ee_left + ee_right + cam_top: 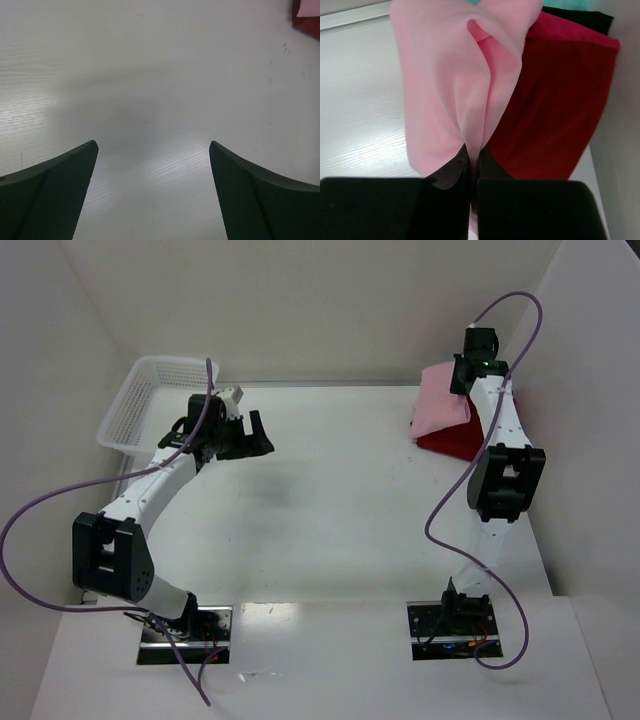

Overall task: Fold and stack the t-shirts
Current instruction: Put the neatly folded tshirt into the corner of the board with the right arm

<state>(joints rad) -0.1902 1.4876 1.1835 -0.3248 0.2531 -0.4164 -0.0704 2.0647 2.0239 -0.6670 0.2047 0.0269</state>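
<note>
Fingers of right gripper [473, 162] clamped tight on a fold of pink t-shirt [445, 80]; left gripper [152, 146] spread wide, holding nothing, over table [150, 75]. Risk: thin pinch slips on lifting, or the pull drags dark red t-shirt [555, 115] underneath and spoils its fold. Pink one bunched, creased, fine-mesh knit, draped over the red at far right corner; teal t-shirt [570, 4] edge peeks behind.

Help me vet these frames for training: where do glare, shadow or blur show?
Top external: evenly lit, a soft shadow on the table beneath the left gripper. Left wrist: a glare patch at left, a grey shadow band across the middle. Right wrist: pink t-shirt sharp, glare on the table beside it.
</note>
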